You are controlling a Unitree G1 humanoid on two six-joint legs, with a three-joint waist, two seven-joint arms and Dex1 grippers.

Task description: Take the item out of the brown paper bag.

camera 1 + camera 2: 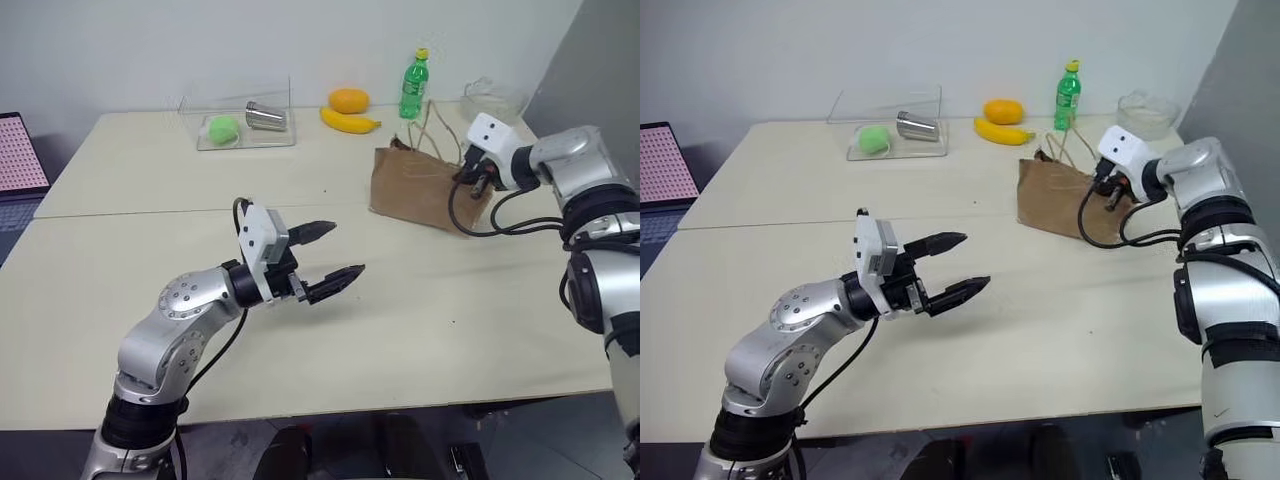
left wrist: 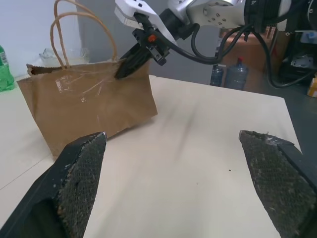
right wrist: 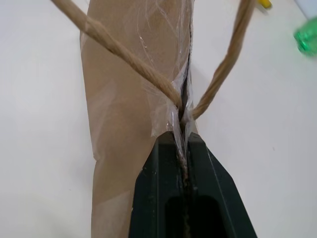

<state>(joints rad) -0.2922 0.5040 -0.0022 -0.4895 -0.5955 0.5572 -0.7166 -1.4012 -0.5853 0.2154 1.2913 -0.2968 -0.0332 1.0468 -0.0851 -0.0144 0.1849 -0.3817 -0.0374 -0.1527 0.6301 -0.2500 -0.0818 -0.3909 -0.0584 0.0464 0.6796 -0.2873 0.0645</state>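
While the right gripper (image 3: 184,136) pinches the bag's (image 1: 415,185) rim, its contents hidden, a ball (image 1: 222,127) and cup (image 1: 266,116) lie in the box (image 1: 283,138); left gripper (image 1: 332,254) gapes.

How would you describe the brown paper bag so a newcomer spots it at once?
On the pale table, look to the far right, in front of the green soda bottle. There stands the brown paper bag, crinkled, with tan loop handles; the right tool is shut on its top edge.
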